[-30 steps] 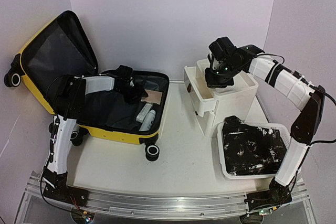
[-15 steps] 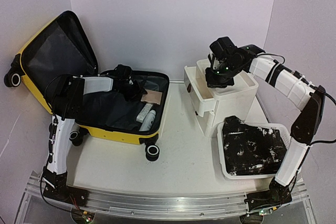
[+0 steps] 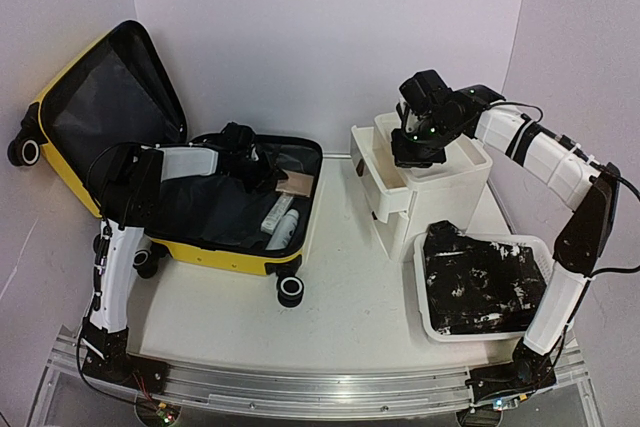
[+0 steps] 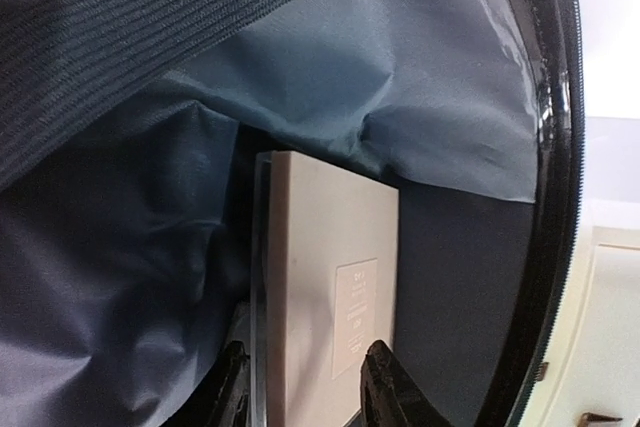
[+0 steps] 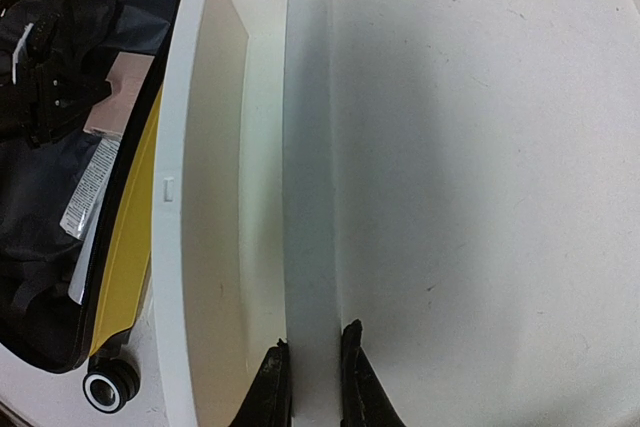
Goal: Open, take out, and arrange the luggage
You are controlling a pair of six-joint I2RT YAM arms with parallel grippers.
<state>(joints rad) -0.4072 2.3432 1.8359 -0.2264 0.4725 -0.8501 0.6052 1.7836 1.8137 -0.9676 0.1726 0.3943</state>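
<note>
The yellow luggage (image 3: 230,252) lies open on the table's left, its lid (image 3: 110,107) standing up behind. Inside on the dark lining lie a beige flat box (image 3: 296,183) and white tubes (image 3: 280,219). My left gripper (image 3: 250,165) is inside the case, open, its jaws (image 4: 308,392) just over the near end of the beige box (image 4: 320,277). My right gripper (image 3: 418,152) is on top of the white drawer cabinet (image 3: 450,172), its jaws (image 5: 312,387) closed on the cabinet's top front edge beside the pulled-out top drawer (image 5: 225,197).
A white perforated basket (image 3: 430,317) holding dark black-and-white cloth (image 3: 485,282) stands at the front right, in front of the cabinet. The suitcase's wheels (image 3: 290,290) stick out toward the table's middle. Walls close in behind and on both sides.
My left gripper has edged slightly toward the beige box inside the case. The right arm has not moved.
</note>
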